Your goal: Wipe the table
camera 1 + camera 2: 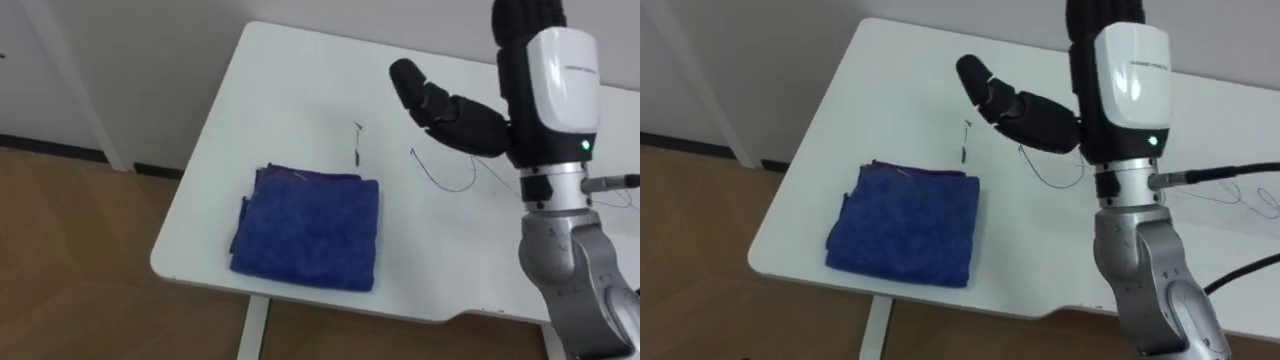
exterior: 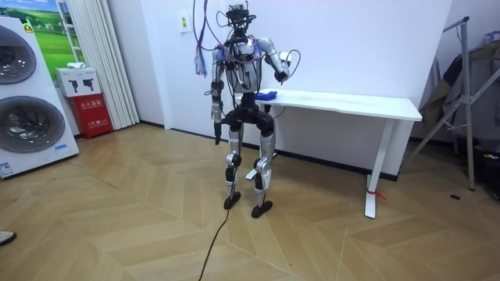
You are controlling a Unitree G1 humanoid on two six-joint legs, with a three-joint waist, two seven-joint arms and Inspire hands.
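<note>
Herringbone wood floor (image 2: 117, 226), white wall (image 2: 351, 47); washing machines (image 2: 27, 125) at nine o'clock, curtain (image 2: 90, 55) at ten, metal stand (image 2: 469, 94) at three.

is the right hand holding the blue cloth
No, the right hand hovers open above the table, apart from the folded blue cloth lying near its edge.

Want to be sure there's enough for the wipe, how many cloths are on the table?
1. A folded blue cloth lies flat near the near left corner of the white table, apart from the raised right hand. Nothing on the table but the cloth itself looks able to hide another.
</note>
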